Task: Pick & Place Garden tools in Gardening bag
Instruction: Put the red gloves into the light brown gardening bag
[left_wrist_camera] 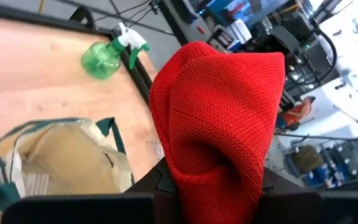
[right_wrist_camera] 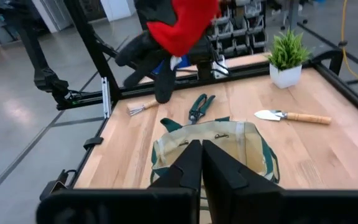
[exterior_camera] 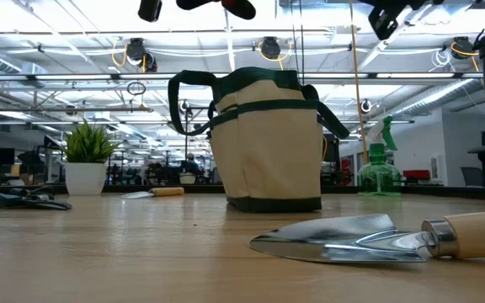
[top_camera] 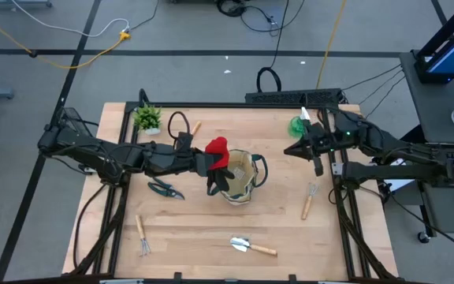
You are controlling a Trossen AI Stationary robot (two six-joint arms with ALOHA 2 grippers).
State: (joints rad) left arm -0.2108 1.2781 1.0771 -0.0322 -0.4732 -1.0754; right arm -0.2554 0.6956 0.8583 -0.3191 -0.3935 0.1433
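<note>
The beige gardening bag [top_camera: 244,178] stands upright mid-table, its mouth open. My left gripper [top_camera: 210,164] hovers just left of the bag's rim, shut on the red-black glove [top_camera: 217,149]. My right gripper [right_wrist_camera: 202,149] is shut on nothing, raised to the right of the bag [right_wrist_camera: 216,146]. The green spray bottle [top_camera: 299,124] stands at the far right. Pruning shears [top_camera: 166,189] lie left of the bag. A trowel [top_camera: 252,247] and two hand forks [top_camera: 143,237] [top_camera: 309,201] lie on the table's near half, and another trowel [right_wrist_camera: 291,116] lies by the plant. My left gripper pinches the glove's bunched red fabric [left_wrist_camera: 213,180] between its two fingers [left_wrist_camera: 160,186]. The fingers reach in roughly level from the table's left. The red part bulges out past the fingertips, and the glove is lifted clear of the table, by the bag's left rim.
A small potted plant [top_camera: 146,118] stands at the far left corner. A dark frame rail [top_camera: 290,97] runs along the far edge. Bare wood lies between the bag and the near edge, apart from the trowel [exterior_camera: 352,240].
</note>
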